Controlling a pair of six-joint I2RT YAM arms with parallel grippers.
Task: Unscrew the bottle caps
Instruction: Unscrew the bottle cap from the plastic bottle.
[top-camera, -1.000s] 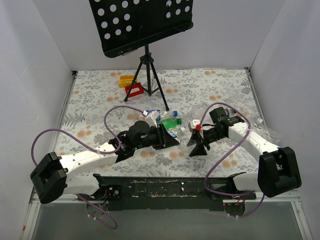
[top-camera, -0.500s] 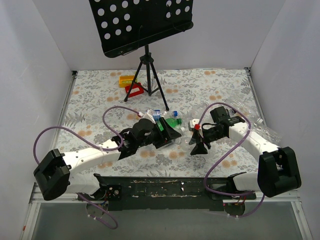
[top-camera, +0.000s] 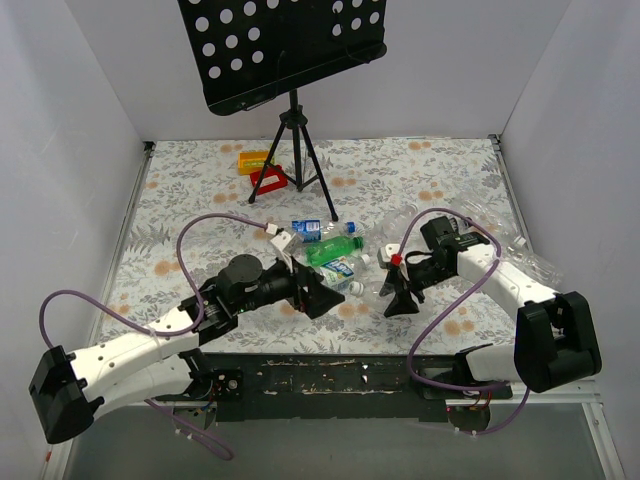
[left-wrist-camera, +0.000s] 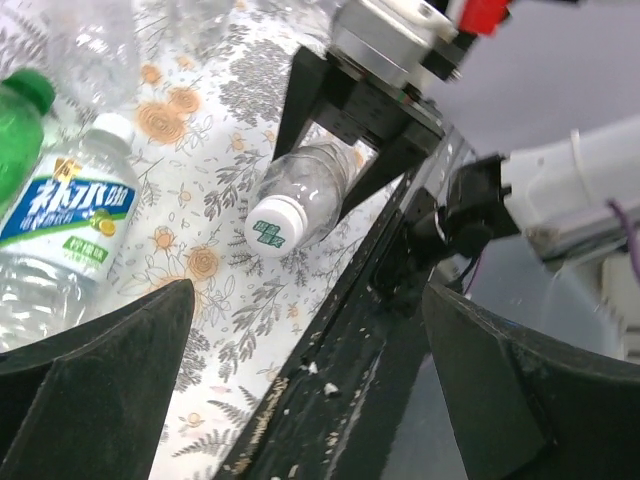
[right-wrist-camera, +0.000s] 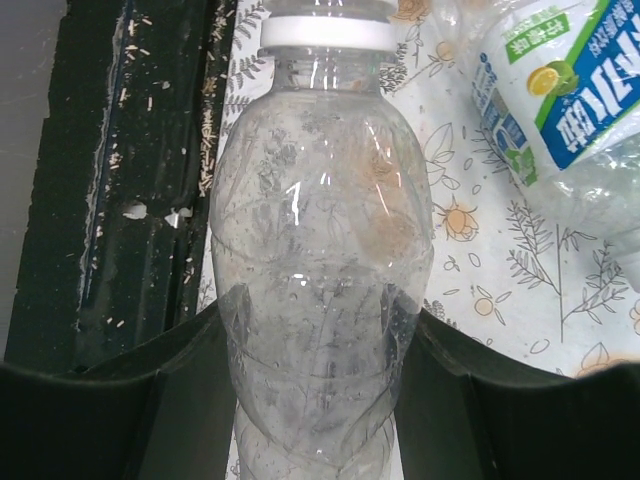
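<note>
A clear bottle (right-wrist-camera: 322, 230) with a white cap (right-wrist-camera: 328, 32) lies level just above the table, and my right gripper (right-wrist-camera: 322, 315) is shut on its body. In the left wrist view that bottle (left-wrist-camera: 310, 185) points its green-marked cap (left-wrist-camera: 275, 226) at my left gripper (left-wrist-camera: 308, 300), which is open wide and empty a short way off. From above, the left gripper (top-camera: 318, 292) faces the right gripper (top-camera: 400, 295) across the held bottle (top-camera: 381, 284). A green bottle (top-camera: 335, 248) and blue-white labelled bottles (top-camera: 338, 268) lie just behind.
A black tripod stand (top-camera: 295, 150) rises at the back centre, with red and yellow blocks (top-camera: 262, 170) beside it. Crushed clear bottles (top-camera: 500, 235) lie at the right. The black rail (top-camera: 330, 375) marks the table's near edge, close under both grippers.
My left gripper has opened from shut and drawn back toward the near left, away from the held bottle's cap. The right gripper and its bottle have stayed put.
</note>
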